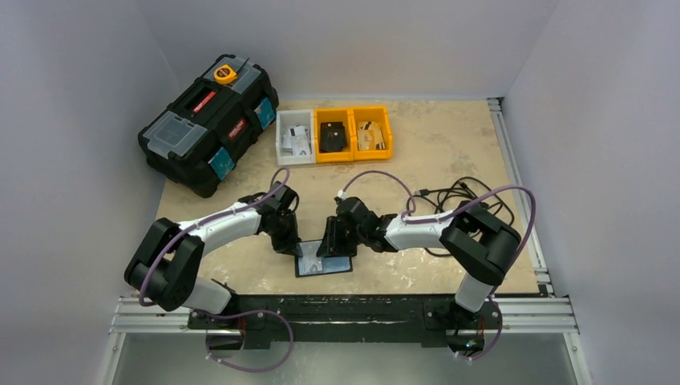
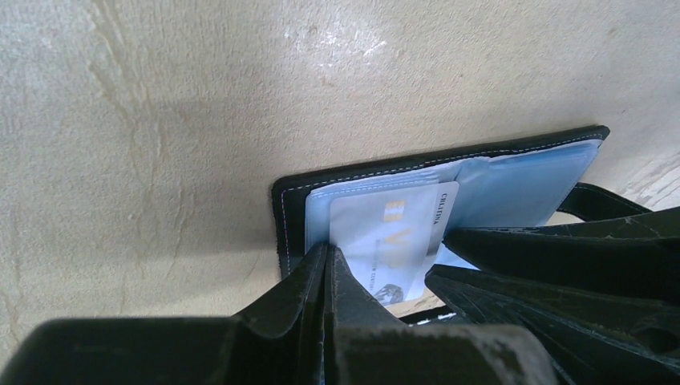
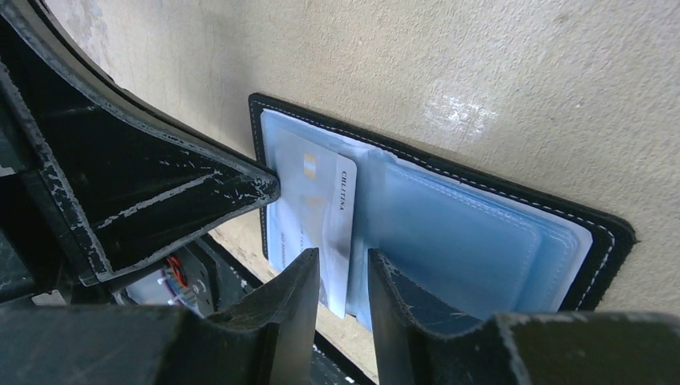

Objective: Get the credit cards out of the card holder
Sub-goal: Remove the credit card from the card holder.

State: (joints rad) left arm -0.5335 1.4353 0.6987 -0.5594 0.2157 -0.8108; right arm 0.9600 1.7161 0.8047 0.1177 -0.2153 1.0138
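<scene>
The two black fingers of the right gripper (image 3: 343,255) are seen closest, parted by a narrow gap and set astride the long edge of one pale white plastic card (image 3: 317,192); no squeeze on it is shown. The left gripper (image 2: 325,255) is clenched, its two fingers pressed together, with the tip at the left edge of the card holder; whether the card is pinched cannot be told. One small black stitched card holder (image 3: 609,233) is spread open flat on the beige table (image 3: 481,72), near its front edge between the two arms. The single visible card is lodged partly in the left-hand pocket, beside light blue clear sleeves (image 3: 465,233). Farther back, one large black toolbox (image 1: 208,120) and three bins are placed: one white bin (image 1: 295,138) and two yellow bins (image 1: 353,135).
</scene>
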